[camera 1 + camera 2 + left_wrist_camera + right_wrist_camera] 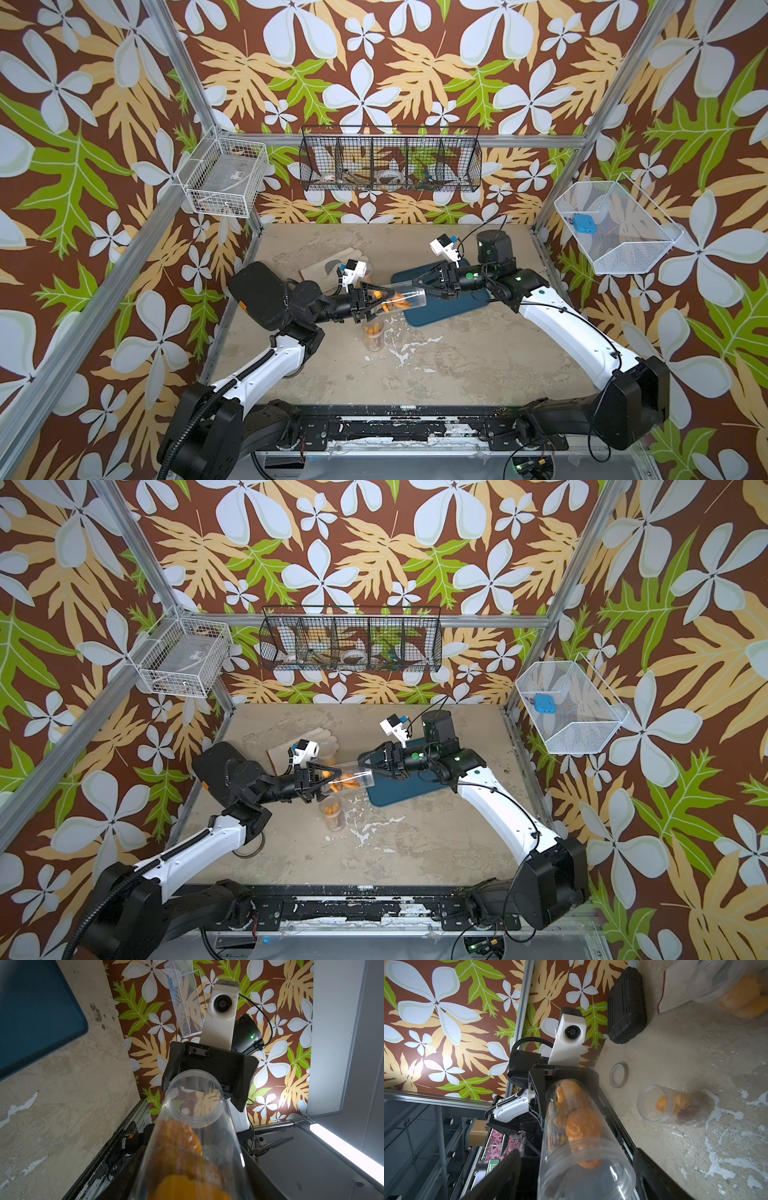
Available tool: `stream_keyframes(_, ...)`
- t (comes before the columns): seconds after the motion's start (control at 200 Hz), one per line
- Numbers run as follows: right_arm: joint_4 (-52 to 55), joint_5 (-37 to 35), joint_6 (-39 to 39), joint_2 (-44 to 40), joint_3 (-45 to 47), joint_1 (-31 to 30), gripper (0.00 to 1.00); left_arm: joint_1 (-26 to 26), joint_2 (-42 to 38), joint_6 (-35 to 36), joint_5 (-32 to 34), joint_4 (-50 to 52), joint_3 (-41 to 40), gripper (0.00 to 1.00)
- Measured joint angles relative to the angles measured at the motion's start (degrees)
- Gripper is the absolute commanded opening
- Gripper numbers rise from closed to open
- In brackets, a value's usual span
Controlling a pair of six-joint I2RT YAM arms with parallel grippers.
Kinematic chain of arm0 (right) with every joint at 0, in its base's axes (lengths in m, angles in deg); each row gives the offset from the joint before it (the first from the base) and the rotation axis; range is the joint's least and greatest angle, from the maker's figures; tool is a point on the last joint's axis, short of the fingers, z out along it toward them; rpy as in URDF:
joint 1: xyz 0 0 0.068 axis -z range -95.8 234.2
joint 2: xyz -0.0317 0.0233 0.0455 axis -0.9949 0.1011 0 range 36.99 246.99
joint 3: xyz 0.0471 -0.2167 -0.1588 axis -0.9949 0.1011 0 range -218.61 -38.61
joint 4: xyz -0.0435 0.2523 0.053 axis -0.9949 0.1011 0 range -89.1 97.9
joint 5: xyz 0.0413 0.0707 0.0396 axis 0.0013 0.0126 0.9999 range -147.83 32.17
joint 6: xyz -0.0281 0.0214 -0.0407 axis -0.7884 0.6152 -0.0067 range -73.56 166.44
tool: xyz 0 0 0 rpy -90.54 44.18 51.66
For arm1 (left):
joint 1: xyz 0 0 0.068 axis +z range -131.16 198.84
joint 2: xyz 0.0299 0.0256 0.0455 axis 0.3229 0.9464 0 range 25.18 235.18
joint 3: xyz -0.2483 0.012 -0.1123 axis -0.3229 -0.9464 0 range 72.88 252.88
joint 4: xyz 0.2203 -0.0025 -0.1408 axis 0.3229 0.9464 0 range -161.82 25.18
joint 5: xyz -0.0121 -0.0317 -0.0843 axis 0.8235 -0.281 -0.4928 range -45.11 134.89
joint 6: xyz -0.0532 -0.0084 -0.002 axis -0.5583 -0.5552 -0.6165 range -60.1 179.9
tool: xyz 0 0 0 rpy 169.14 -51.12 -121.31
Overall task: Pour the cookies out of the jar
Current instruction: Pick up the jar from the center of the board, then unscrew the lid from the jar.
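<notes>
Jar [405, 299]: clear plastic, lying roughly level in the air above the table [478, 365], between the two grippers; its threaded end points at the right arm.
Cookies [583, 1126]: orange and yellow, all inside the held jar, bunched toward the end in the left arm's grasp.
Left gripper [380, 303]: clamped on the jar's closed end, one finger on each side, carrying it clear of the table.
Right gripper [207, 1080]: jaws spread wider than the jar, flanking the threaded end; the wrist views show a gap beside the plastic.
Second jar [372, 332]: standing on the table just below the held one, with cookies in it.
Third jar [737, 987]: near the glove, also holding orange pieces.
Tray [436, 316]: dark blue, flat on the table under the right arm.
Glove [332, 259]: pale, lying behind the left gripper.
</notes>
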Motion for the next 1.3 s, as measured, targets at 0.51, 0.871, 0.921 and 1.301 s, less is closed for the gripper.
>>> stream_keyframes(0.51, 0.59, -0.79, 0.83, -3.32, 1.62, -1.07, 0.96, 1.33, -5.92, 5.05, 0.13, 10.86, 0.31, 0.62)
stream_keyframes(0.871, -3.93, -1.07, 5.18, -4.07, 5.20, -1.66, 0.97, 3.17, -11.56, 10.10, 1.31, 24.81, 3.02, 0.63)
stream_keyframes(0.921, -5.27, -0.98, 5.27, -4.57, 5.29, -1.79, 0.96, 3.28, -11.80, 10.08, 1.27, 25.44, 2.97, 0.63)
stream_keyframes(1.301, -12.00, -0.61, 8.68, -5.14, 7.52, -2.01, 0.92, 3.48, -9.22, 3.17, 0.26, 13.29, -2.60, 0.63)
